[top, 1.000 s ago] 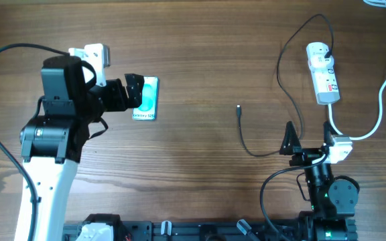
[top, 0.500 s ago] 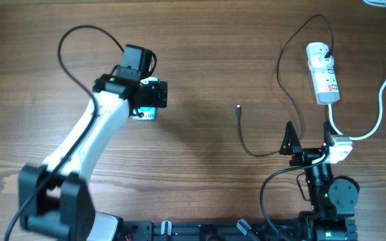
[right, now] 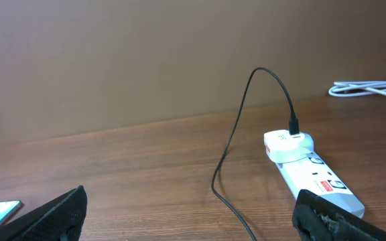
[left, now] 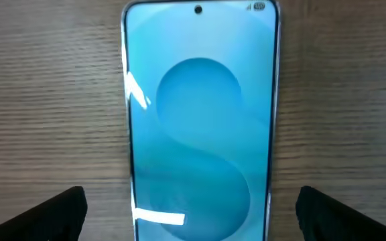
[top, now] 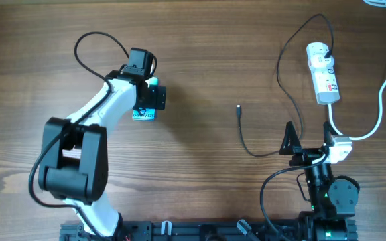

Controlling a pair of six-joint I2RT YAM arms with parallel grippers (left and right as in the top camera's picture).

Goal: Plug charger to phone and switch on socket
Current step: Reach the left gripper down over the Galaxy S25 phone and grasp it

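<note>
Overhead: left gripper (top: 154,98) wide open above phone (top: 144,114), left side, gripping nothing. Charger (top: 238,108) tip lies mid-table; socket (top: 323,75) far right. Right gripper (top: 309,139) near right, open, empty.
Left wrist: phone between fingers, clear of both.
Right wrist: socket ahead-right, charger plugged in.

A brown wood-grain table (top: 200,53) carries everything. The phone (left: 200,127) lies flat on its left side, cyan screen up. The white socket (top: 322,73) lies at the far right, its length running far to near, with a white plug (right: 293,125) seated in its far end. From that plug the thin black charger (right: 261,69) loops leftward, then trails nearer and curls back, its connector tip (top: 238,108) resting on bare wood right of centre, well apart from the phone. A thick white cord (top: 382,100) leaves the socket's near end and snakes off to the right edge
</note>
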